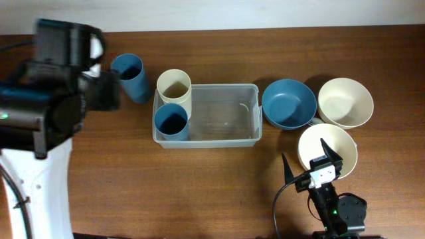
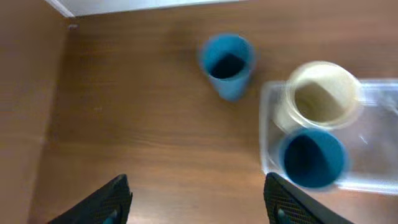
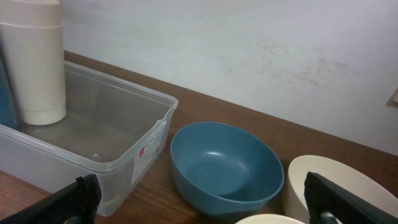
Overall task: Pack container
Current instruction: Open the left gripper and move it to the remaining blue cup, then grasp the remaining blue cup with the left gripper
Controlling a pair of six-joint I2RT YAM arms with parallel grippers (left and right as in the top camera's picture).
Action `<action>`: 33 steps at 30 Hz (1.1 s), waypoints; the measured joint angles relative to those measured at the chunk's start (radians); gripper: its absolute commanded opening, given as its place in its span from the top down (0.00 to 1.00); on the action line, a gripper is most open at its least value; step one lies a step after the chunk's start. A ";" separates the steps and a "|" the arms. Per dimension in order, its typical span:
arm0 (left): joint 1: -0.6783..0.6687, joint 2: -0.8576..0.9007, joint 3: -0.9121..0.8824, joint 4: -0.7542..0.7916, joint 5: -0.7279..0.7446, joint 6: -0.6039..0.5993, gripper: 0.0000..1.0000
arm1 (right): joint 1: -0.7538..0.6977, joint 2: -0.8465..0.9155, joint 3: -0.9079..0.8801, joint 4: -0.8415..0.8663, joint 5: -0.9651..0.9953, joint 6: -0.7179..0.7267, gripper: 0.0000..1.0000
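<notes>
Count: one clear container (image 1: pixel 229 119), three cups, three bowls.
- Container sits mid-table (image 1: pixel 199 192), long side running left-right.
- Cups: a cream cup (image 1: pixel 174 87) and a blue cup (image 1: pixel 171 122) stand upright, side by side, in the container's left end. A second blue cup (image 1: pixel 129 74) stands outside on the table, just left of the container.
- Bowls: a blue bowl (image 1: pixel 288 103) is just beside the container's right end. A cream bowl (image 1: pixel 345 101) is to its right, and a second cream bowl (image 1: pixel 311 145) is nearer the right arm.

Left gripper (image 2: pixel 196 193): fingers part open, nothing between them, above bare table to the left of the outside blue cup.
Right gripper (image 3: pixel 200 183): fingers spread wide, nothing held. From overhead one finger overlaps the nearer cream bowl; contact cannot be judged.

Hard to see: the left wrist view is blurred and crops the container's right part. The left gripper is large and blurred from overhead. The right wrist view shows the cream bowls only as cut-off rims.
</notes>
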 measured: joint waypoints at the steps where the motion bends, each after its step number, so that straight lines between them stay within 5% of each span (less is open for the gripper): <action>1: 0.029 0.009 0.000 0.023 -0.009 -0.004 0.23 | 0.000 0.000 0.000 0.000 0.000 0.000 0.01; 12: 0.196 0.206 -0.001 0.099 0.035 0.009 0.19 | 0.000 0.000 0.000 0.000 0.000 0.000 0.01; 23: 0.220 0.404 -0.001 0.141 0.225 0.297 0.15 | 0.000 0.000 0.000 0.000 0.000 0.000 0.01; 33: 0.219 0.538 -0.001 0.184 0.275 0.427 0.13 | 0.000 0.000 0.000 0.000 0.000 0.000 0.01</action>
